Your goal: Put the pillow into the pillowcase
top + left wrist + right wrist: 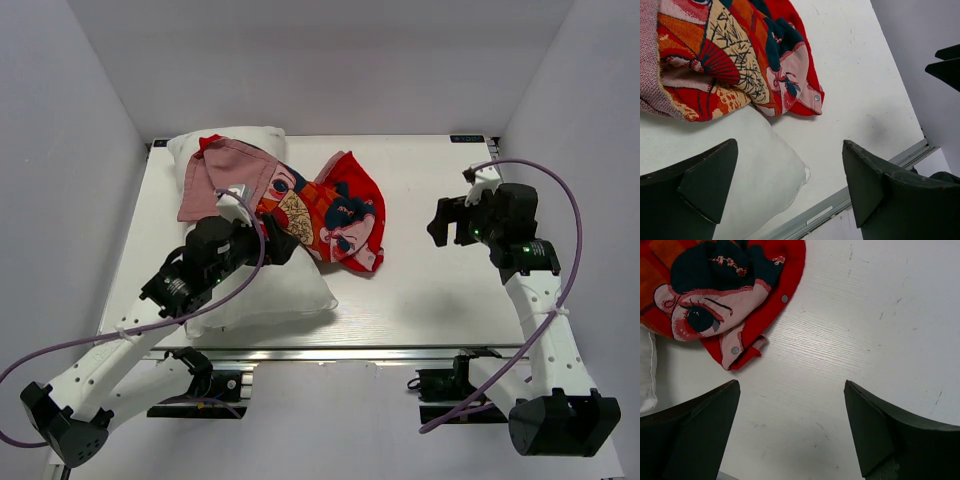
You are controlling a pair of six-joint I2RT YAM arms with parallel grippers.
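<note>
In the top view, one pillow [275, 292] and one pillowcase [325, 212] are counted on the left half of the surface [440, 290]. The pillow's long axis runs from the far edge toward the near edge, its near end leaning slightly right. The pillowcase is draped across the pillow's middle and spills rightward onto the surface. Two grippers are seen: the left gripper [276, 240] above the pillow, the right gripper [446, 222] well apart over bare surface. In the left wrist view, the left gripper [789, 145] is spread wide with nothing held, above a pillow [752, 165] corner. In the right wrist view, the right gripper [790, 385] is likewise wide open and empty, near the pillowcase [725, 295] edge.
</note>
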